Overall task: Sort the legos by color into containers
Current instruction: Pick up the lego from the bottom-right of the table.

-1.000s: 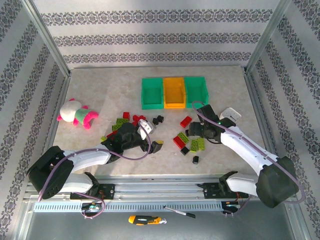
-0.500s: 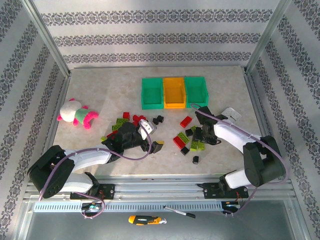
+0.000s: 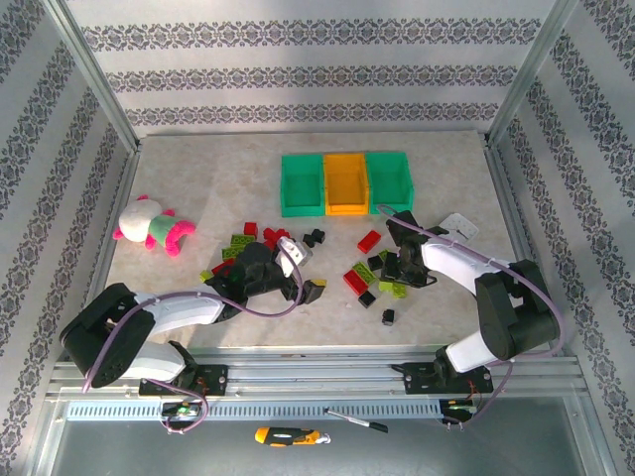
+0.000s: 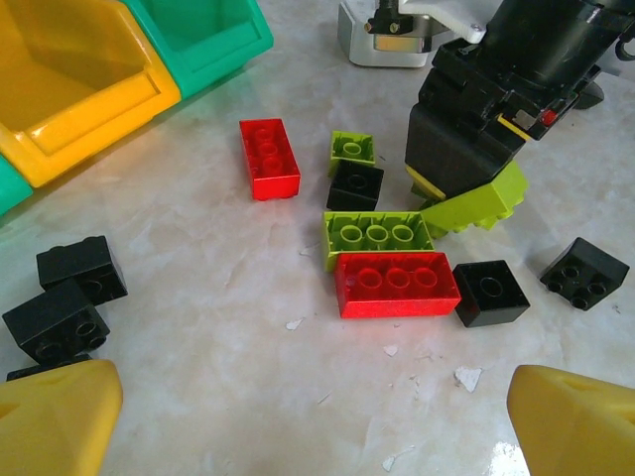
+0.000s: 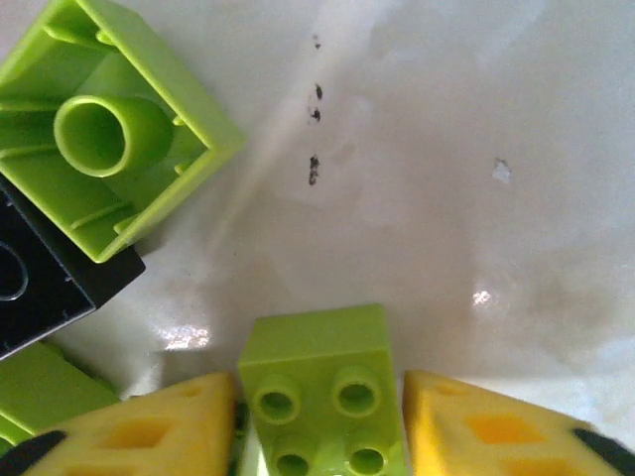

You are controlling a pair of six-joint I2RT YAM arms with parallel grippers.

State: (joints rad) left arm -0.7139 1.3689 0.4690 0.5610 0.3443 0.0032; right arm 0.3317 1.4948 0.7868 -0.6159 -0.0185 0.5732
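Red, black and lime legos lie scattered mid-table, in one cluster near my left gripper and another round my right gripper. The green bin, orange-yellow bin and second green bin stand in a row behind them. In the right wrist view my right gripper is closing on a lime brick, studs facing the camera. The left wrist view shows that lime brick tilted under the right gripper. My left gripper is open over bare table, just short of a red brick.
A pink-white-green plush toy lies at the left. A small white clock sits behind the right arm. An upturned lime brick and a black brick lie close to the right fingers. Walls enclose the table.
The right arm's elbow has swung in and its gripper has settled lower among the lime bricks, now closing on one. The left arm has hardly moved.
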